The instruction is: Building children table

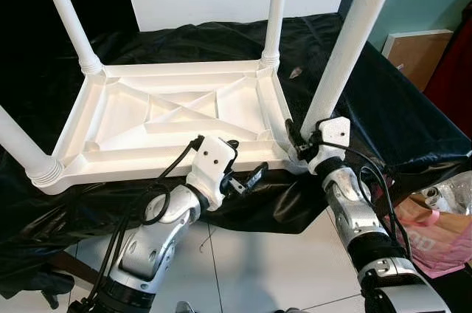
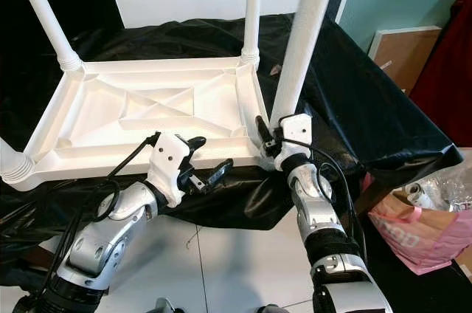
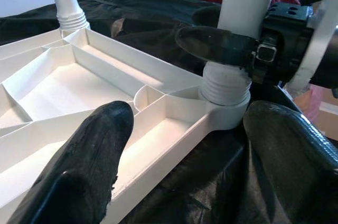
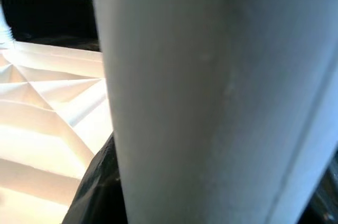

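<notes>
A black sheet [image 1: 398, 114] is covering the desk, hiding its surface. On it the white table top [image 1: 169, 117] is lying upside down, its four legs pointing up with tops cut off by the frame. The near-right leg [image 1: 346, 40] is blocking most of the right wrist view. The right gripper [image 1: 304, 145], at 4 o'clock of the top, is pinching that leg just above its socket. The left gripper [image 1: 243, 178], at 6 o'clock, is holding its fingers [image 3: 90, 166] spread beside the rim. A pink bag [image 1: 435, 235] is sitting on the floor, partly cut off.

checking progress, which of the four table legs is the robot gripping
The near-right leg, at the corner closest to the robot's right side; the right gripper is clamped round its base, the other three stand untouched.
</notes>
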### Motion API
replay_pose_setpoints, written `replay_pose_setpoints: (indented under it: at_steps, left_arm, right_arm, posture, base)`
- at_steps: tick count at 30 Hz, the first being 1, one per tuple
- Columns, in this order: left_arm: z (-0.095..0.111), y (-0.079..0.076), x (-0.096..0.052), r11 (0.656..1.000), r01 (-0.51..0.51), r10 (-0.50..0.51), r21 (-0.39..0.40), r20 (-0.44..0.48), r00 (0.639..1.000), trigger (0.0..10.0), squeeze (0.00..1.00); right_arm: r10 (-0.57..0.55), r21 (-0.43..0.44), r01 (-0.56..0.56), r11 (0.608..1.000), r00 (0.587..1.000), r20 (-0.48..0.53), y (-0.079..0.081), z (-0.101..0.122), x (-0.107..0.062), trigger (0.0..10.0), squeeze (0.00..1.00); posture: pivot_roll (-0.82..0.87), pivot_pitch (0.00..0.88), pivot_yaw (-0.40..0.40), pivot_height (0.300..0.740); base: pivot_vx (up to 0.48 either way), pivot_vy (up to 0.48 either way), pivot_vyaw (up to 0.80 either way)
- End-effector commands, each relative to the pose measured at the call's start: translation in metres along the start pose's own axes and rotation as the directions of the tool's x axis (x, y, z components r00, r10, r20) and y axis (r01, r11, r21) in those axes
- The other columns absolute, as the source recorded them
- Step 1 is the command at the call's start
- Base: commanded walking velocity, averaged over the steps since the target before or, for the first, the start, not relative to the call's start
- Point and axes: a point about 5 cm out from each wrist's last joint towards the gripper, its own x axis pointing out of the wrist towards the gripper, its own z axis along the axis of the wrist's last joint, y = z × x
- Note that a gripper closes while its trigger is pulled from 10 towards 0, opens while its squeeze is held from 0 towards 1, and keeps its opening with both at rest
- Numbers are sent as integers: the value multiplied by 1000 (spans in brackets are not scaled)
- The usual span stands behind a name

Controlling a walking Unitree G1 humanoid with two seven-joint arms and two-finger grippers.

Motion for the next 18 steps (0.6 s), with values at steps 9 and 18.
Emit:
replay_pose_setpoints:
  at_steps: [9, 18]
  left_arm:
    - [2, -5, 0, 998, 60, -60, -1, -1, 998, 10000, 0]
    - [3, -5, 0, 998, 57, -57, -3, -1, 998, 10000, 0]
  right_arm:
    - [43, 7, -42, 999, 991, -125, 5, -32, -19, 10000, 0]
    - [52, 42, -47, 998, 989, -135, 6, -36, -16, 10000, 0]
  posture:
    - [8, 99, -23, 740]
    - [11, 99, -22, 740]
  base:
    - [0, 0, 0]
    - [0, 0, 0]
